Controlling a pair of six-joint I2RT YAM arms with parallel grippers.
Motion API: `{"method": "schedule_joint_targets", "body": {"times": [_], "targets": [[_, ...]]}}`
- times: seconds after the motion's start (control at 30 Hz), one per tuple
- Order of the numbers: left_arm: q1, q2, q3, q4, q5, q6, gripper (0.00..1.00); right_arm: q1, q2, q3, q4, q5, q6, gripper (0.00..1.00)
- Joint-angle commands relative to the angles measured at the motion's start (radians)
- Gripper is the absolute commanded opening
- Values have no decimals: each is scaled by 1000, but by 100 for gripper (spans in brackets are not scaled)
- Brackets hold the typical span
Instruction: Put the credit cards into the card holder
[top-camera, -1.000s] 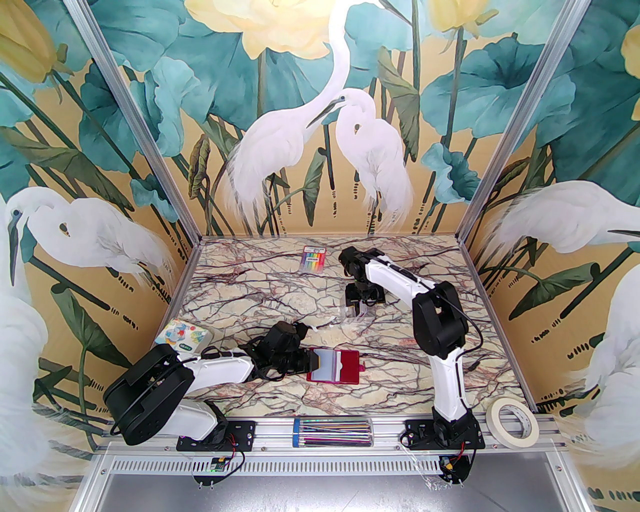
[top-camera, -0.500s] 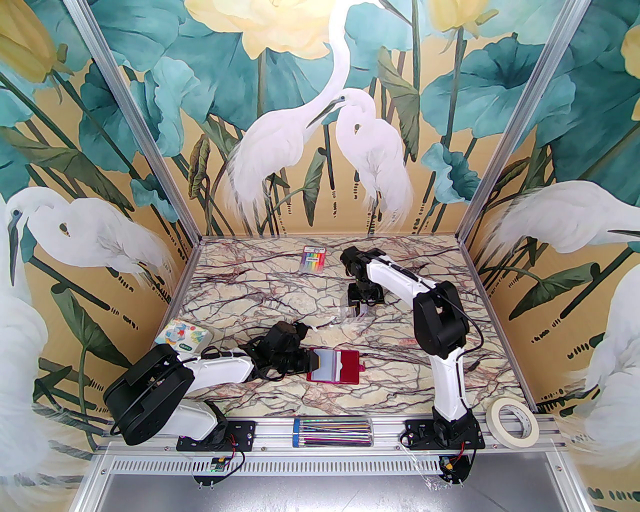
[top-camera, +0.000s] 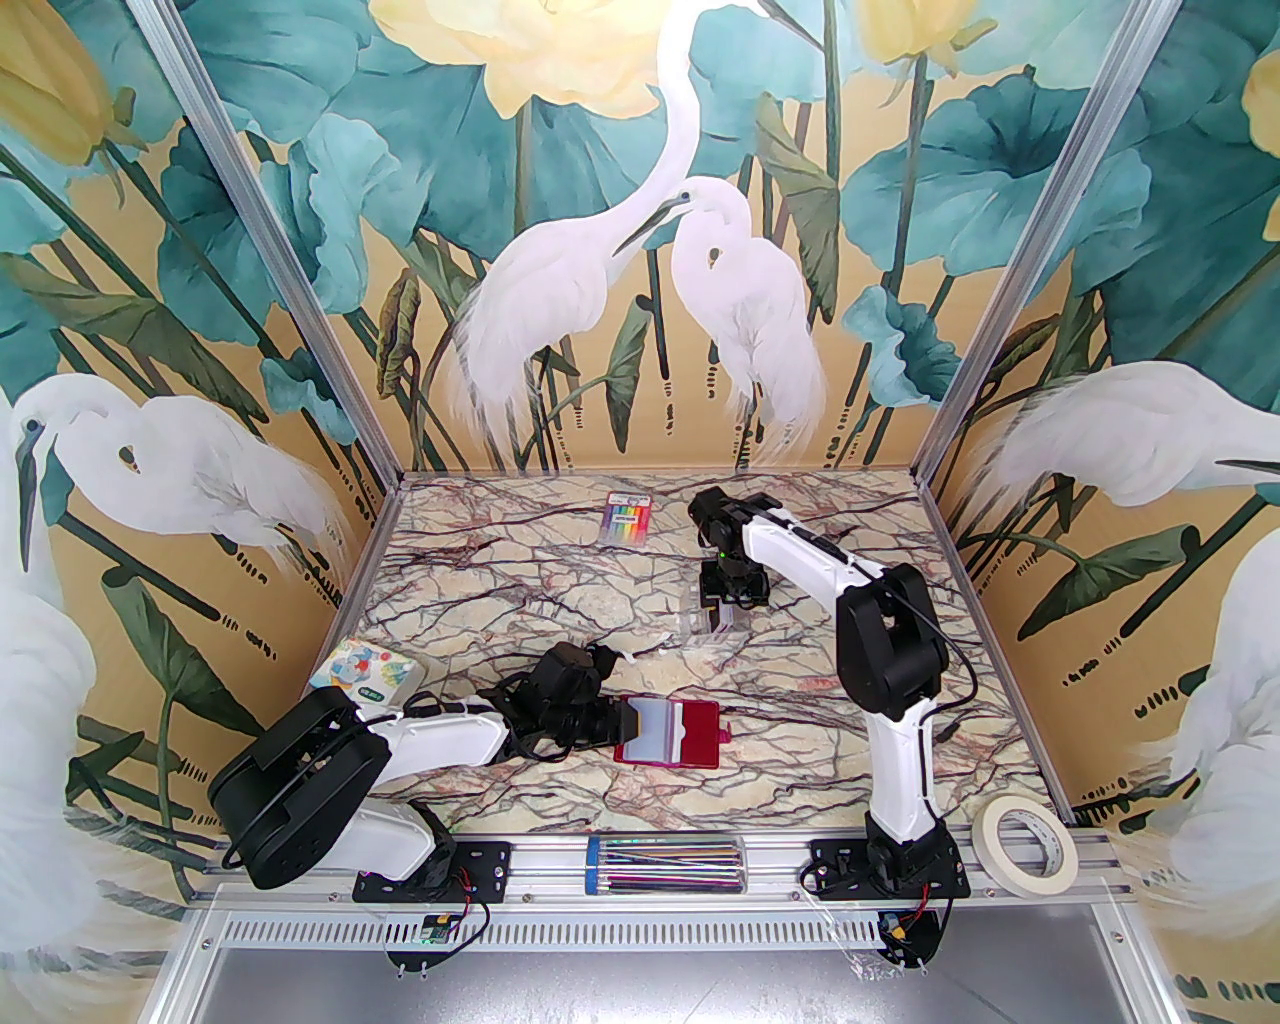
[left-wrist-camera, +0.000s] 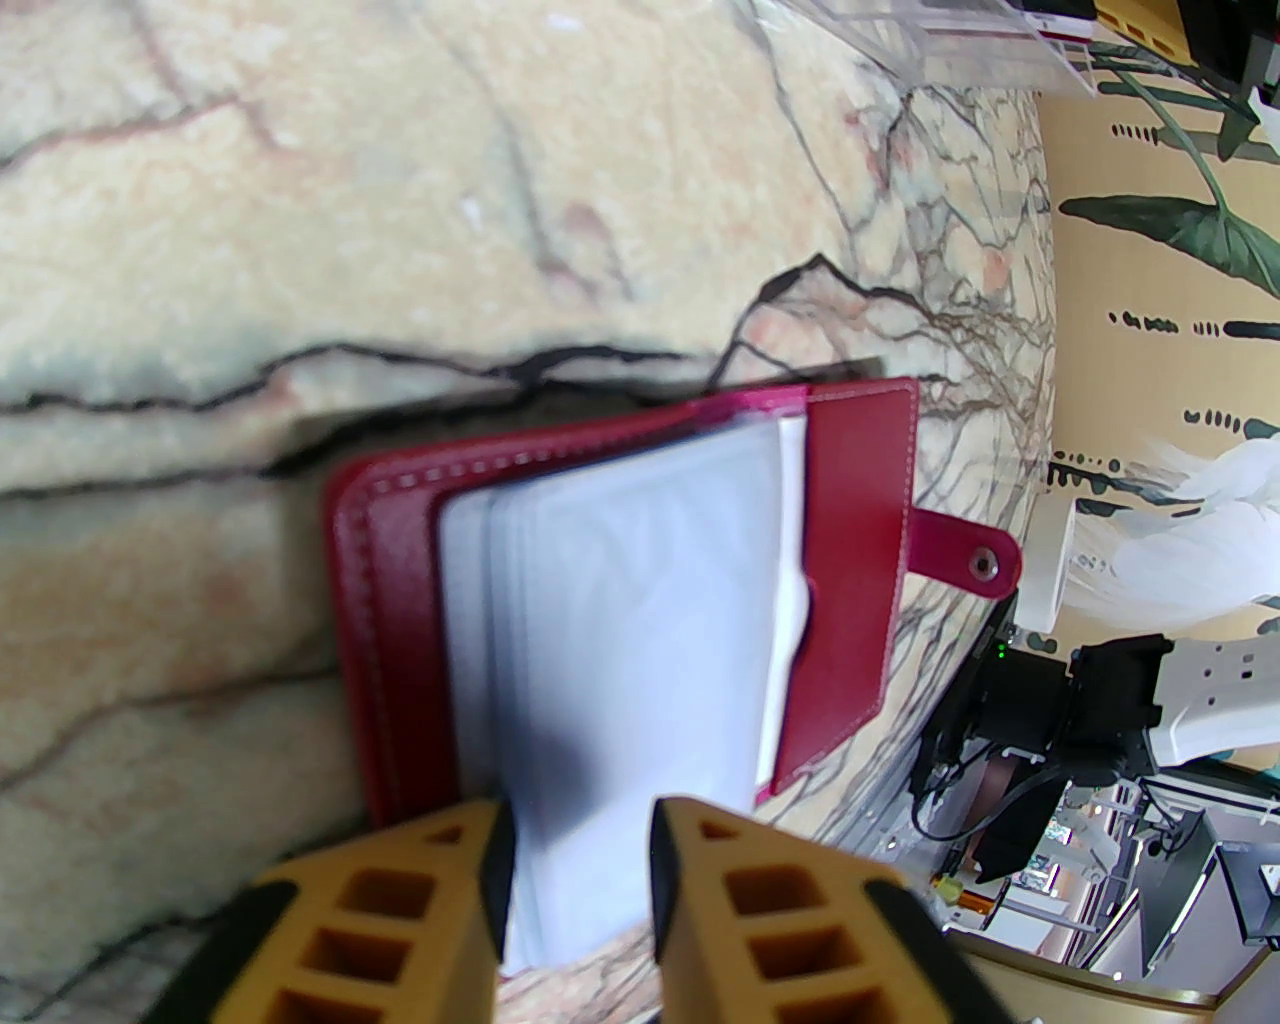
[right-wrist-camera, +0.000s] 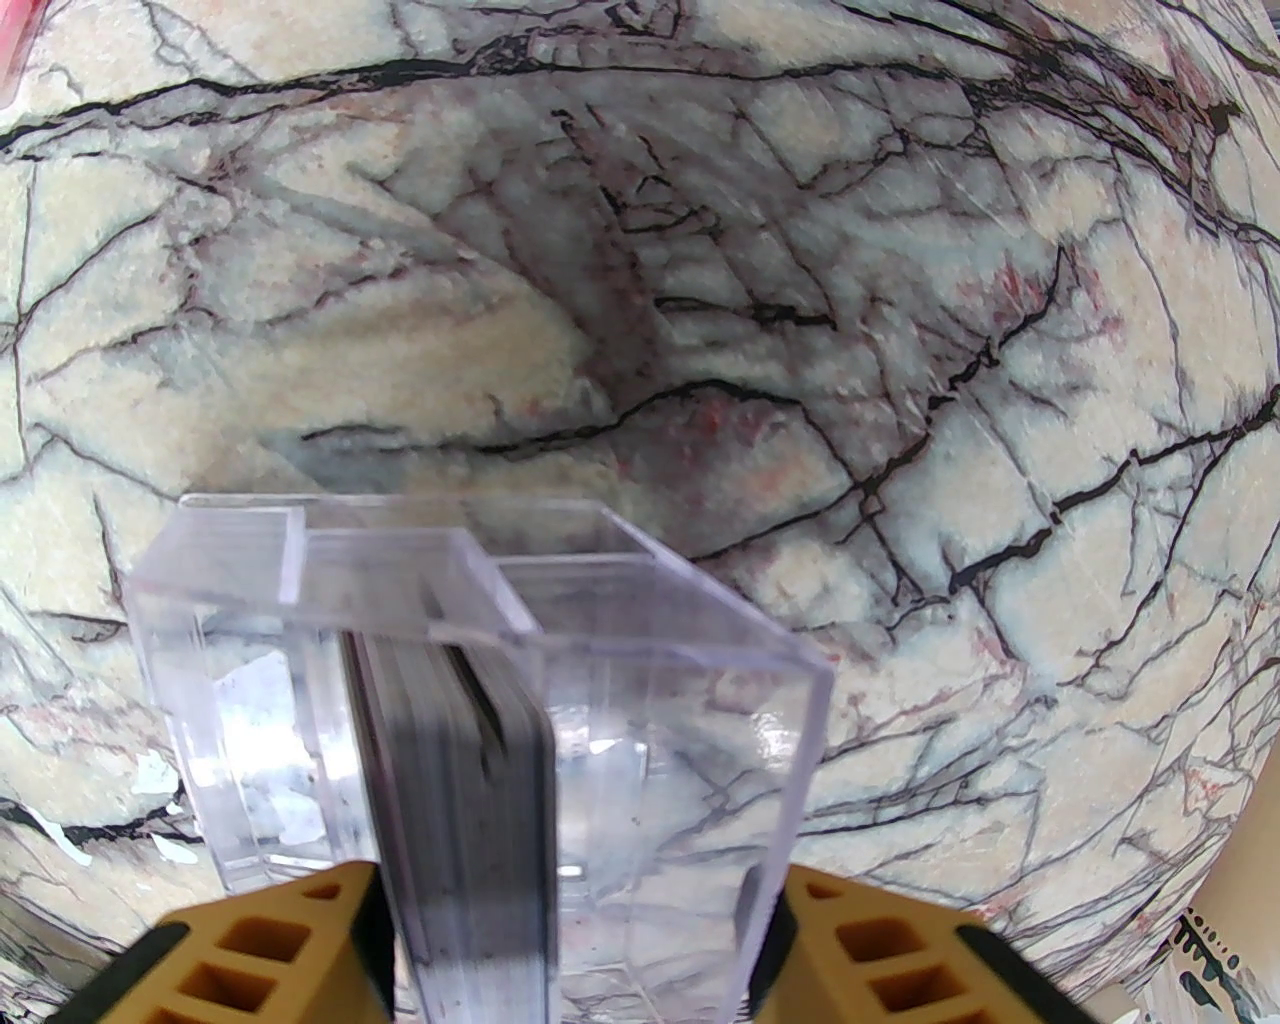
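Between the fingers (left-wrist-camera: 400, 900) of the left hand (left-wrist-camera: 575, 830) we see the bundle of clear sleeves of the card holder (left-wrist-camera: 850, 520). The jaws stand narrow and are closed onto the edge of that bundle. Just ahead of this hand the card holder lies open on the bench (top-camera: 500, 600), red cover down, with its snap tab sticking out on the side away from the hand. Well apart from the left hand and farther out on the bench, the right hand (right-wrist-camera: 580, 872) points down over a small clear plastic box (right-wrist-camera: 680, 640). Inside that box, between the two fingers, the credit cards (right-wrist-camera: 450, 760) stand on edge as a tight, dark-edged stack. The jaws of the right hand stand fairly wide, with one finger just beside the stack and the other at an outer wall of the box. We cannot tell whether either finger presses on anything, so we cannot say that this hand has hold of the box or the cards. Beyond the right hand and off to its left, a pack with rainbow stripes (top-camera: 627, 518) lies flat near the back wall. Behind the right hand, near that arm's base, a roll of tape (top-camera: 1028, 845) rests on the front rail.
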Motion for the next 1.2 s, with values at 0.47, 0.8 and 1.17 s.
{"method": "schedule_joint_targets", "body": {"times": [0.47, 0.8, 1.17], "targets": [[-10, 31, -2, -66, -8, 20, 30, -26, -48, -36, -16, 9, -26, 56], [-9, 29, -8, -63, -9, 18, 30, -29, -46, -35, -29, 57, -38, 60], [-11, 29, -11, -60, -9, 16, 30, -31, -44, -29, -35, 63, -70, 60]]}}
